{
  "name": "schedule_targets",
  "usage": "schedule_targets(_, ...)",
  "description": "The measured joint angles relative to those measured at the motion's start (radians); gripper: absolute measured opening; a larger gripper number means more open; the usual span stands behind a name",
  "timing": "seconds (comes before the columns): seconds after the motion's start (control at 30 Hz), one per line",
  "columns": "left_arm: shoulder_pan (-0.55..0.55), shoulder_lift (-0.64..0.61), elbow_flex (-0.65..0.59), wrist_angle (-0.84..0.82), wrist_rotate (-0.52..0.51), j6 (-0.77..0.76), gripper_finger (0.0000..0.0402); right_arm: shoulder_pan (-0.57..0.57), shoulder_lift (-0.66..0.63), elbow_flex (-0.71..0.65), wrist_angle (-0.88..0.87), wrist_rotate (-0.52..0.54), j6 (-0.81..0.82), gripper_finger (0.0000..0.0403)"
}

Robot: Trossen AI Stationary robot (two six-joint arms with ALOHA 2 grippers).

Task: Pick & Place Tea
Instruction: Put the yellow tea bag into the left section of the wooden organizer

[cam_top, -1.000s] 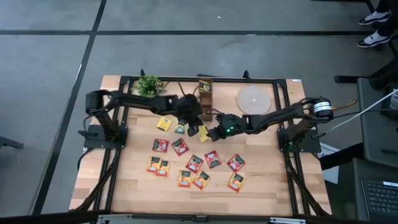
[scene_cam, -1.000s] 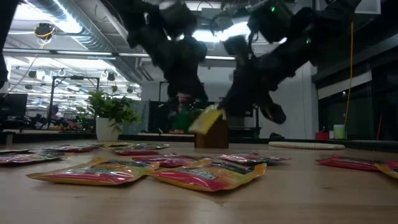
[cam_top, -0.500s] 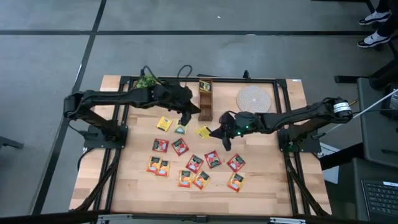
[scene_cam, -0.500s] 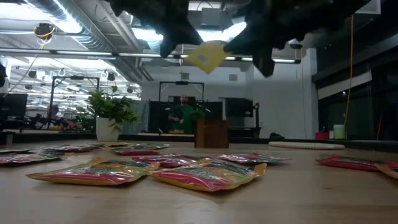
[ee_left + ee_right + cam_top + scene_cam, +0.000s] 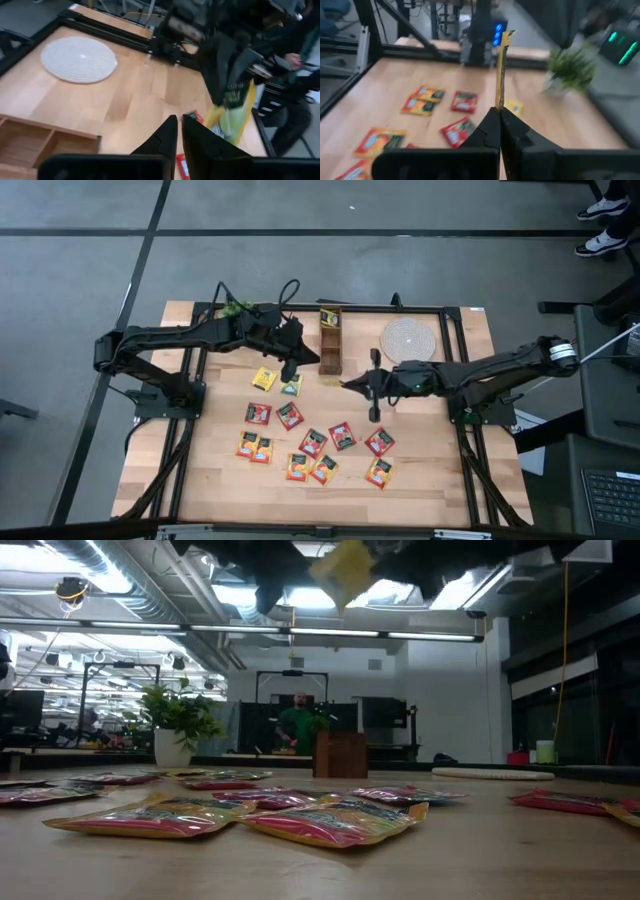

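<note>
High view: the right gripper [image 5: 345, 383] pinches a yellow tea sachet [image 5: 331, 381] by its edge, up in the air just beside the wooden box [image 5: 329, 352]; half a second ago the sachet hung nearer the middle of the table, and in the low view it has climbed from mid-height to the top edge [image 5: 343, 566]. The right wrist view shows that sachet edge-on, standing upright from the closed fingertips [image 5: 498, 116]. The left gripper [image 5: 291, 372] has pulled back slightly toward the table's rear, its fingers [image 5: 165, 139] closed on nothing above a green sachet [image 5: 292, 387].

The wooden box sits at the back edge; the left wrist view shows its divided compartments [image 5: 30, 145], and the high view shows a yellow sachet in the rear one.

The remaining sachets [image 5: 312, 443] lie flat on the table [image 5: 430, 470] in front of the arms: small squares in red, orange and yellow with dark centre labels, unmoved. A woven mat [image 5: 407, 339] and a potted plant [image 5: 236, 307] stand at the rear.
</note>
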State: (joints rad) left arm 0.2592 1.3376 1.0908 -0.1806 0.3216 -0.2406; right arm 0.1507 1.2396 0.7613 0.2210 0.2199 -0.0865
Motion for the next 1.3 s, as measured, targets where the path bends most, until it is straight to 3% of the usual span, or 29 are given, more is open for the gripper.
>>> schedule_targets(0.17,0.000,0.000,0.000,0.041,0.026,-0.011,0.0042,0.012,-0.029,0.074,-0.006,0.057,-0.125,0.0000)
schedule_targets(0.33,0.000,0.000,0.000,0.138,0.103,-0.005,0.0057,0.007,-0.028,0.143,-0.037,0.053,-0.126,0.0002)
schedule_targets(0.57,0.001,0.000,0.000,0.156,0.101,0.025,0.0090,-0.004,-0.028,0.188,-0.231,0.067,0.133,0.0002)
schedule_targets(0.77,-0.011,0.000,0.000,0.161,0.119,0.054,0.0144,-0.009,-0.027,0.206,-0.391,0.064,0.293,0.0002)
schedule_targets(1.0,-0.031,0.000,0.000,0.163,0.122,0.057,0.0191,-0.011,-0.027,0.206,-0.392,0.064,0.348,0.0002)
schedule_targets(1.13,-0.063,0.000,0.000,0.162,0.113,0.095,0.0196,-0.024,-0.027,0.206,-0.392,0.014,0.374,0.0002)
schedule_targets(1.3,-0.091,0.002,0.000,0.117,0.007,0.131,0.0189,-0.029,-0.027,0.206,-0.381,-0.006,0.374,0.0002)
